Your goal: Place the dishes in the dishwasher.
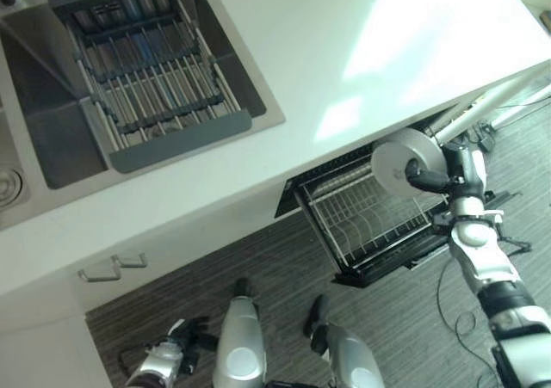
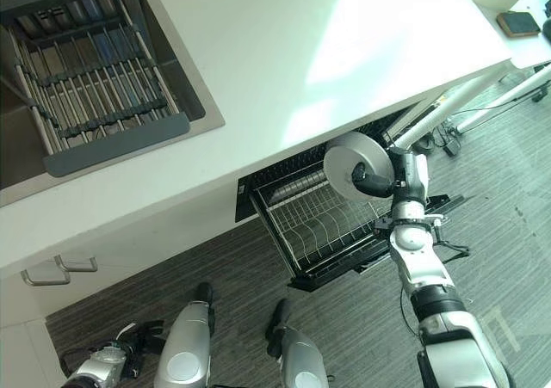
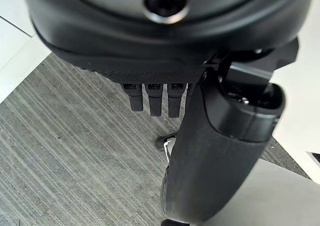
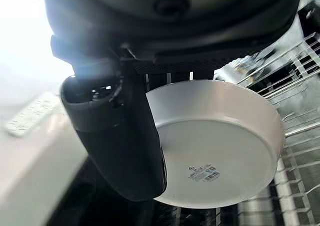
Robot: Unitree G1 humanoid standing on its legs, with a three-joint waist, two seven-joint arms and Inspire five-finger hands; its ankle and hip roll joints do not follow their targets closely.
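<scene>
The right hand pinches a white dish on edge above the pulled-out dishwasher rack, at about four o'clock from the sink, and that thin rim grip could slip, dropping it onto the wires, while the left hand hangs relaxed.

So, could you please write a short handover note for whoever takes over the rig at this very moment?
Right hand: shut on the white dish, held on edge above the pulled-out dishwasher rack.
Left hand: low over the floor, fingers straight, holding nothing.
Drying rack over the sink has no dishes on it.
Done: dish picked up and brought to the dishwasher.
Left: set the dish into the rack; no dish shows in it yet.
</scene>
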